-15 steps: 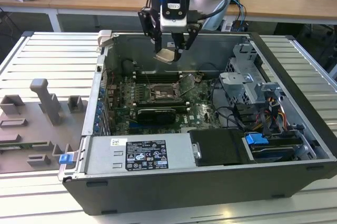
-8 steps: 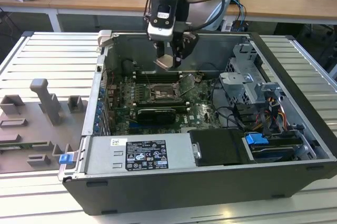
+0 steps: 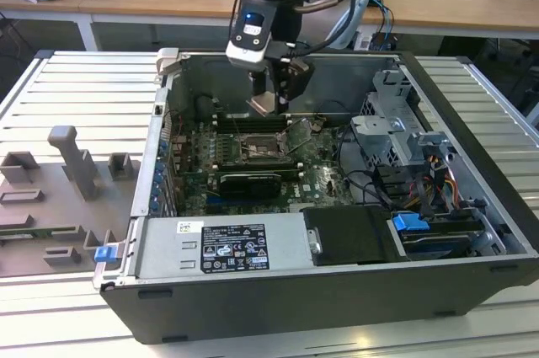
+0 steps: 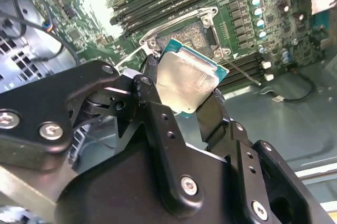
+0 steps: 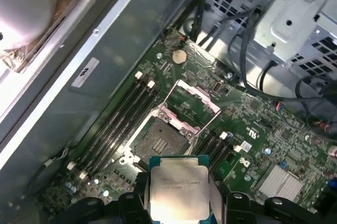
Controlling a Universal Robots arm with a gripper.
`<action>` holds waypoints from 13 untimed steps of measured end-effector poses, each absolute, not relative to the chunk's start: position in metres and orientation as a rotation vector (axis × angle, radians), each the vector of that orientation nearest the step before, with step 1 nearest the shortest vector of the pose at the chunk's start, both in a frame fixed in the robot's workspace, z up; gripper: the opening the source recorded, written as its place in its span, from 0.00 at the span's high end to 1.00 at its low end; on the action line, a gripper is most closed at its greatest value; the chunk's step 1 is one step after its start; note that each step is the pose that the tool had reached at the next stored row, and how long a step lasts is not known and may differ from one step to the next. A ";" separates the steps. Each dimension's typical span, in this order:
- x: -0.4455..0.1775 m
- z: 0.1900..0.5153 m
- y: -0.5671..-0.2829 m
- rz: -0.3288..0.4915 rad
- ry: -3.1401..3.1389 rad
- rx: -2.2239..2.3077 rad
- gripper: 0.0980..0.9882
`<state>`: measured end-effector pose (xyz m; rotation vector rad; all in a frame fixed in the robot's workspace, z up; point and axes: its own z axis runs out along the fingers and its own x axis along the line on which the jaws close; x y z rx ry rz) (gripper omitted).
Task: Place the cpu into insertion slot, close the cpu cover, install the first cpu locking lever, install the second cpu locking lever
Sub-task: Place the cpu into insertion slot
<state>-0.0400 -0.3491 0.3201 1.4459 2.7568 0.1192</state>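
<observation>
My end effector (image 4: 181, 89) is pinching the cpu (image 4: 185, 81) by two opposite edges, one black finger (image 4: 150, 79) pressing on each side. I am holding the cpu in the air over the circuit board (image 5: 247, 124), apart from the socket (image 5: 158, 139), which is lying bare just beneath it. The cover (image 5: 197, 95) is standing swung open at the socket's edge. Long memory slots (image 5: 124, 116) are running beside the socket. The board is sitting inside an open computer case (image 3: 337, 299), which is resting on a slatted metal tabletop (image 3: 76, 97).
</observation>
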 end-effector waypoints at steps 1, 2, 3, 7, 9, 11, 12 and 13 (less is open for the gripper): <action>-0.040 0.319 -0.349 0.119 2.740 1.476 0.50; -0.040 0.319 -0.349 0.118 2.727 1.499 0.50; -0.040 0.318 -0.349 0.118 2.711 1.526 0.50; -0.040 0.315 -0.349 0.116 2.650 1.624 0.50; -0.040 0.314 -0.349 0.115 2.609 1.685 0.50; -0.040 0.313 -0.349 0.114 2.574 1.737 0.50; -0.040 0.312 -0.349 0.113 2.560 1.756 0.50; -0.040 0.312 -0.349 0.113 2.541 1.782 0.50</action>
